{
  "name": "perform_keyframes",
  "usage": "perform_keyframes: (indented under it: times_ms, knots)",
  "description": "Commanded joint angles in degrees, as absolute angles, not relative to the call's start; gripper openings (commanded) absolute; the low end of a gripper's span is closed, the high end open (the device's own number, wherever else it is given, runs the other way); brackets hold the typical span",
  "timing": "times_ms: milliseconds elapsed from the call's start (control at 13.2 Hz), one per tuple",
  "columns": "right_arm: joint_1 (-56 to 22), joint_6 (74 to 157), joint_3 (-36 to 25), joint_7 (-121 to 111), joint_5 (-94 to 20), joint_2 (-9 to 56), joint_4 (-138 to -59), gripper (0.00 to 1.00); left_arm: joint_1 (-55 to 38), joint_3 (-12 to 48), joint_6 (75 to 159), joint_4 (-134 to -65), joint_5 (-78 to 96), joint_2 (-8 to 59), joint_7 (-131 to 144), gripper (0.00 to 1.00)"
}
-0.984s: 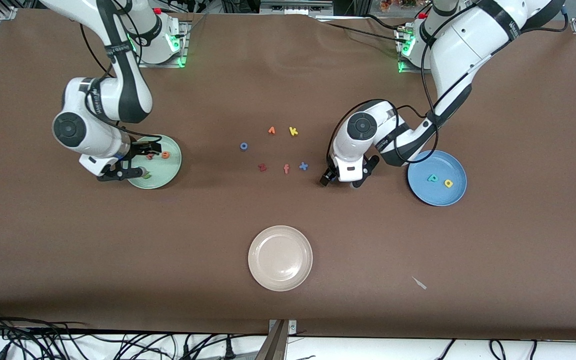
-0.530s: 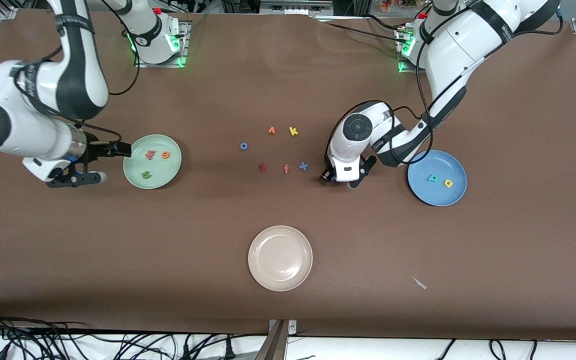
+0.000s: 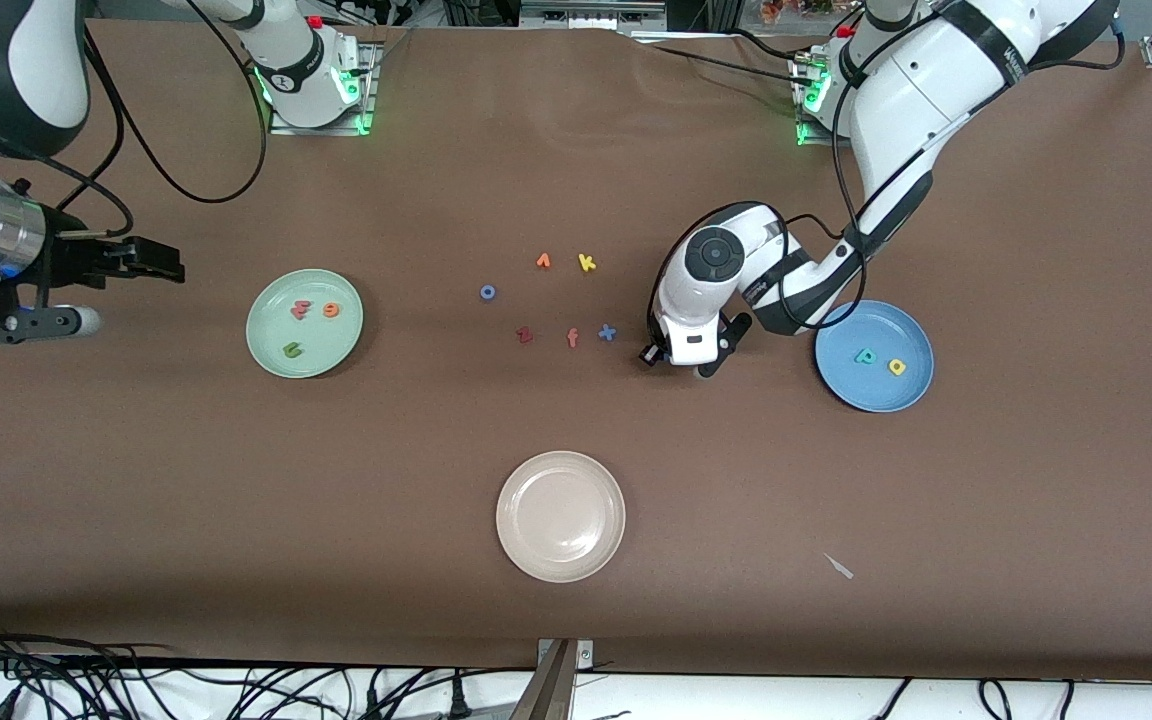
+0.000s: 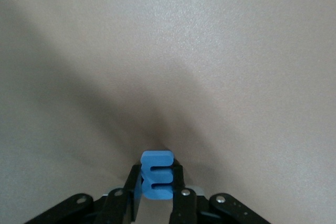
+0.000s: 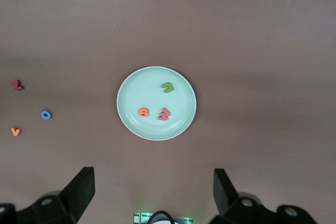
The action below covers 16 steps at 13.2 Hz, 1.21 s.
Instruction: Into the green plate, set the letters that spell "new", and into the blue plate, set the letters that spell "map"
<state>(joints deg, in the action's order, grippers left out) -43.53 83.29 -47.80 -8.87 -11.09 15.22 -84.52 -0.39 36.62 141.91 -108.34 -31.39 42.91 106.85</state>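
The green plate (image 3: 321,345) holds the green n (image 3: 291,350), the orange e (image 3: 331,310) and the pinkish-red w (image 3: 300,309). The right wrist view looks down on this green plate (image 5: 131,98) from high up. My right gripper (image 3: 136,295) hangs open and empty over the table beside it, toward the right arm's end. The blue plate (image 3: 856,385) holds the teal p (image 3: 865,355) and the yellow a (image 3: 897,367). Down at the table between the blue x (image 3: 607,332) and the blue plate, my left gripper (image 3: 678,362) is shut on the blue m (image 4: 156,176).
A cream-white plate (image 3: 560,516) sits nearer the front camera, mid-table. Loose letters lie in the middle: an orange one (image 3: 543,261), yellow k (image 3: 586,263), blue o (image 3: 487,292), dark red z (image 3: 524,335), salmon f (image 3: 572,338). A small scrap (image 3: 839,566) lies toward the front edge.
My right arm has lifted off the green plate and swung out toward its end of the table. The left gripper has closed on the blue m.
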Motion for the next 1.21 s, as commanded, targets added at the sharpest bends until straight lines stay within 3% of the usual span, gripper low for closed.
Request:
perform_keyframes:
  times_ms: [0,151,378,757,1135]
  knots:
    - [-43.2,79.3,-50.3,-8.6,-12.4,15.7,-79.6,1.0,-1.1,35.7,141.6,-108.0,-33.1,43.2,106.6,0.08]
    - [-43.4,79.2,-50.0,-8.8,-11.9,16.2,-78.7,1.0,-0.1,36.1,139.9,-108.1,-33.0,40.8,102.9,0.03]
    - [-43.8,79.7,-49.8,-9.0,-12.1,16.2,-78.3,1.0,4.5,38.9,129.9,-108.0,-31.9,35.2,88.7,0.04]
    - [-43.9,79.4,-49.6,-8.4,-12.6,15.8,-78.3,1.0,29.5,52.2,115.3,-109.9,-30.9,34.3,56.0,0.05]
    - [-42.3,80.2,-44.7,-5.5,-11.5,14.1,-78.9,1.0,39.2,52.0,115.2,-114.2,-31.4,35.1,36.1,0.09]
